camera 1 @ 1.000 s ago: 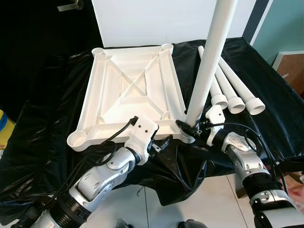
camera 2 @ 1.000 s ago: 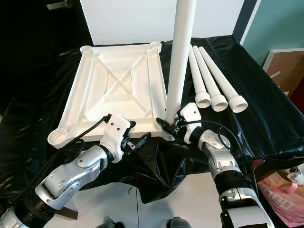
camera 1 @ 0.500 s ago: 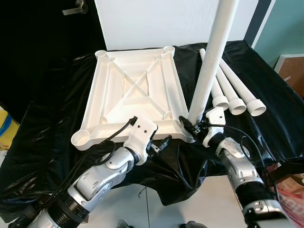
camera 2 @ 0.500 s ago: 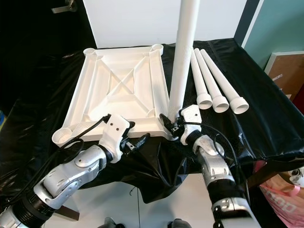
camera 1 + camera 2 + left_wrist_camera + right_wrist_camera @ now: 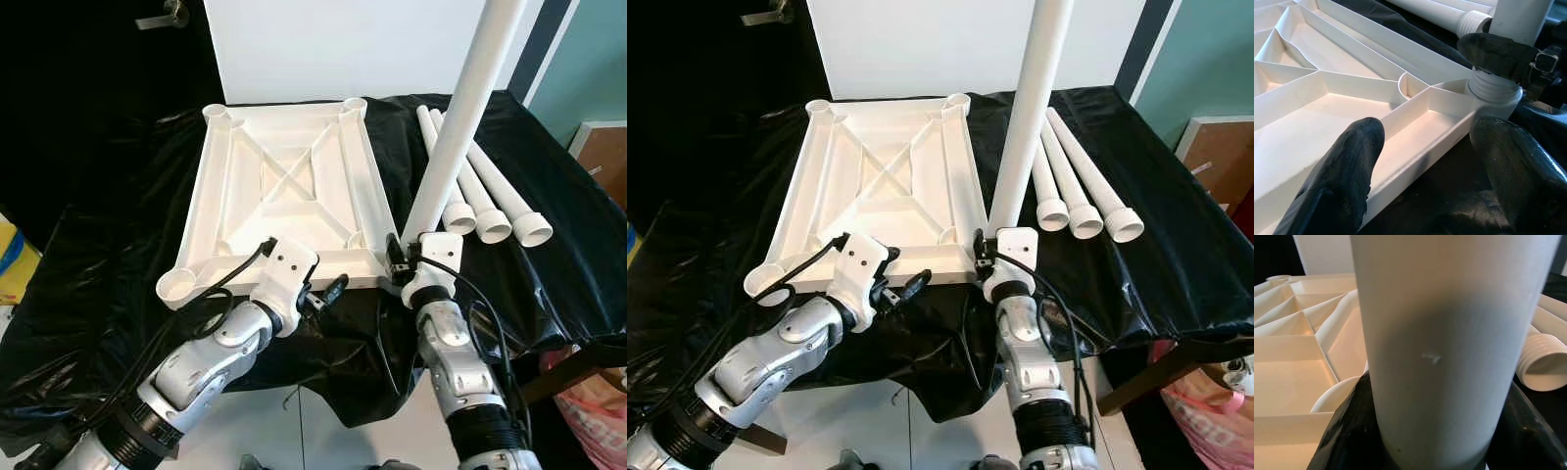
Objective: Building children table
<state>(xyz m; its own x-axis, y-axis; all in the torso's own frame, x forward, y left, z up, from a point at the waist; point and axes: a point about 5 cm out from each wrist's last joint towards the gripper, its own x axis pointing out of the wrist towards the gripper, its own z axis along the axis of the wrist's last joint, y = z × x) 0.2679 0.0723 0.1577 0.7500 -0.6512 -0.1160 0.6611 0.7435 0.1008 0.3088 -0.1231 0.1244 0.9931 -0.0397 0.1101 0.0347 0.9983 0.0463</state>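
Your white tabletop (image 5: 284, 201) lies upside down on the black-draped worktop (image 5: 118, 264). One leg (image 5: 460, 122) stands nearly upright at its near right corner socket, your right tool (image 5: 404, 257) clamped round its base. Your left tool (image 5: 328, 291) hovers at the near edge, fingers apart. Three spare legs (image 5: 490, 196) lie just right of it.

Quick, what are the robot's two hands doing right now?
Left gripper: jaws open, holding nothing, at the near edge of the upturned table top.
Right gripper: jaws shut on the upright table leg at the corner socket.
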